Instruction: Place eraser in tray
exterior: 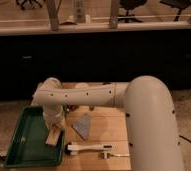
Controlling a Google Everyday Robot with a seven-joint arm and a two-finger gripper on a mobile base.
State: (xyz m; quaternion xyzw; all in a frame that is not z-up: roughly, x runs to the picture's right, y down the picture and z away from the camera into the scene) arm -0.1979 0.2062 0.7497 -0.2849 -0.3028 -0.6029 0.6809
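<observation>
Green tray (24, 146) seen at 8 o'clock on tabletop (109, 134). Tan eraser (53, 137) seen tilted at tray's right side. Claw (54, 125) hung just above eraser, at 12 o'clock. Claw open or closed: cannot be told. Grey triangle (82, 125) laid at 2 o'clock of eraser, apart.

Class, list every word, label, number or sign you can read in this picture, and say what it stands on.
None can be read.
Any print on the eraser is too small to tell.
The gripper, just above the eraser at the right rim of the tray, shows no lettering; nor does the white-handled tool.
</observation>
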